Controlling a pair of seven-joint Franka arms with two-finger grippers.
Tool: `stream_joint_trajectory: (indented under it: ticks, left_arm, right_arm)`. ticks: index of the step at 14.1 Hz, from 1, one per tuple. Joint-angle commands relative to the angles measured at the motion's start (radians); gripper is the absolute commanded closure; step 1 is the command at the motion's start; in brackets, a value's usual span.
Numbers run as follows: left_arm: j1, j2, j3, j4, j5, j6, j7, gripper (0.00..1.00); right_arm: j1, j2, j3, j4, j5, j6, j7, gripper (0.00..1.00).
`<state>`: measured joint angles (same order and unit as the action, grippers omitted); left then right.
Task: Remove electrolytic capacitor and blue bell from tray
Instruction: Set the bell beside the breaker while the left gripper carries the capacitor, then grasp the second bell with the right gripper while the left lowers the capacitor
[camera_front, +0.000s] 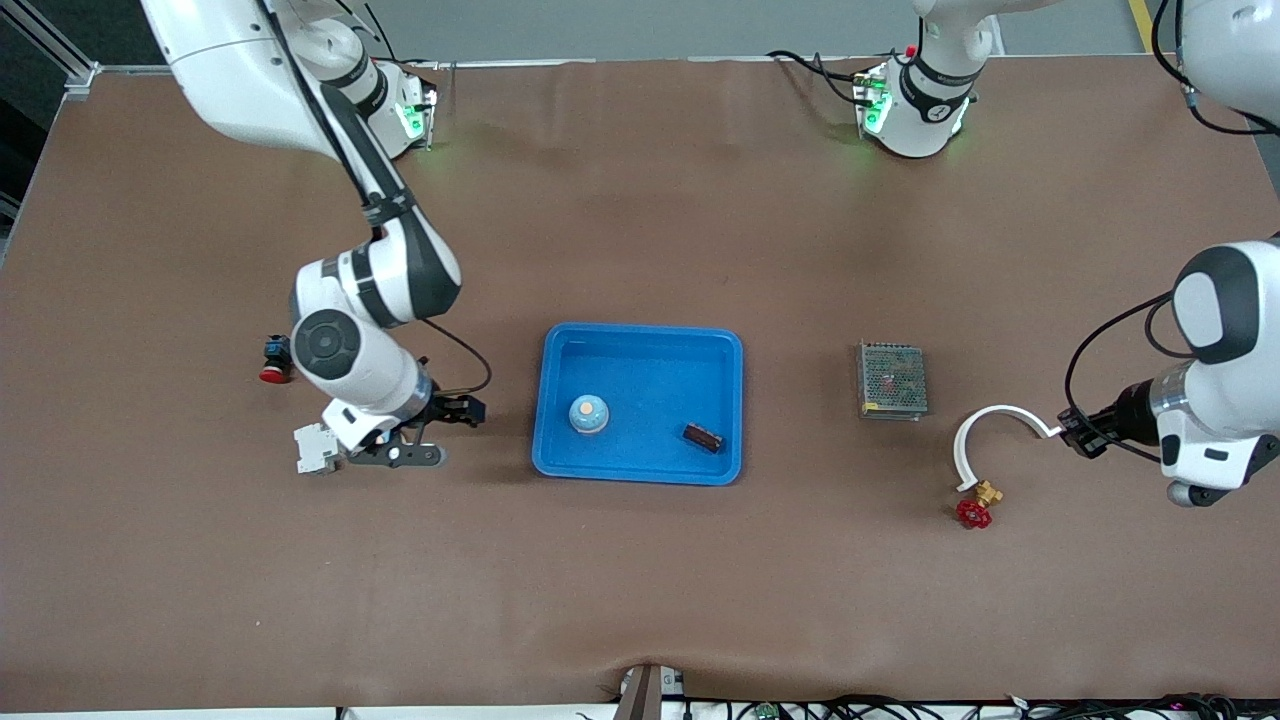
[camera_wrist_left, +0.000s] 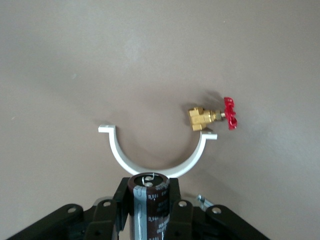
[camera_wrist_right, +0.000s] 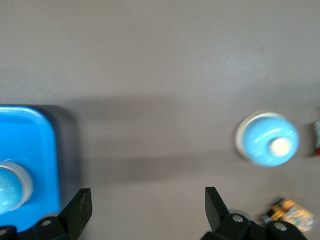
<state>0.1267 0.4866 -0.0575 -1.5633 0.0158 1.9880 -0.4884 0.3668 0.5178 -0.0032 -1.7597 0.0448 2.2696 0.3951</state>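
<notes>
- The left gripper (camera_front: 1072, 434) is clenched on the electrolytic capacitor (camera_wrist_left: 149, 202). It hangs well above bare table at the left arm's end, well apart from the tray (camera_front: 640, 331).
- The capacitor's long axis runs along the fingers, with its capped end pointing out toward the white curved bracket (camera_wrist_left: 155, 162), just beside it. The brass valve with a red wheel (camera_wrist_left: 212, 116) lies at the bracket's one tip.
- Judged from this, the capacitor only needs setting down on the open table short of the bracket.
- One blue bell (camera_front: 589, 414) sits in the tray, in the half toward the right arm's end. A small dark part (camera_front: 702, 437) lies in the other half.
- The right gripper (camera_front: 435, 432) is over the table just beside that end of the tray, jaws spread wide and empty. It is clearly the nearer one to the bell.
- The right wrist view shows a second blue bell (camera_wrist_right: 268, 139) on the table outside the tray.
</notes>
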Motion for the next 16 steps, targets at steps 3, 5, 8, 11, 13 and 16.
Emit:
stream_joint_trajectory:
  ticks: [3, 5, 8, 11, 13, 16]
  left_arm:
    - [-0.005, 0.087, -0.002, 0.008, -0.001, 0.107, 0.014, 0.85]
    - [-0.001, 0.118, -0.001, 0.008, -0.001, 0.14, 0.016, 0.85]
    - [0.001, 0.161, -0.001, 0.008, 0.022, 0.173, 0.016, 0.85]
    - [0.016, 0.202, -0.001, 0.005, 0.03, 0.205, 0.016, 0.85]
    - [0.033, 0.213, -0.001, 0.003, 0.032, 0.224, 0.017, 0.85]
    - [0.037, 0.233, -0.001, 0.003, 0.036, 0.247, 0.019, 0.85]
  right_arm:
    - [0.134, -0.004, -0.006, -0.004, 0.018, 0.073, 0.293, 0.0]
    - [0.194, 0.019, -0.008, 0.05, 0.018, 0.085, 0.416, 0.0]
    - [0.248, 0.089, -0.009, 0.129, 0.0, 0.08, 0.511, 0.0]
    - [0.27, 0.171, -0.011, 0.222, -0.002, 0.062, 0.528, 0.0]
    - [0.273, 0.217, -0.014, 0.27, -0.003, 0.051, 0.528, 0.0]
    - [0.274, 0.275, -0.017, 0.333, -0.008, 0.036, 0.527, 0.0]
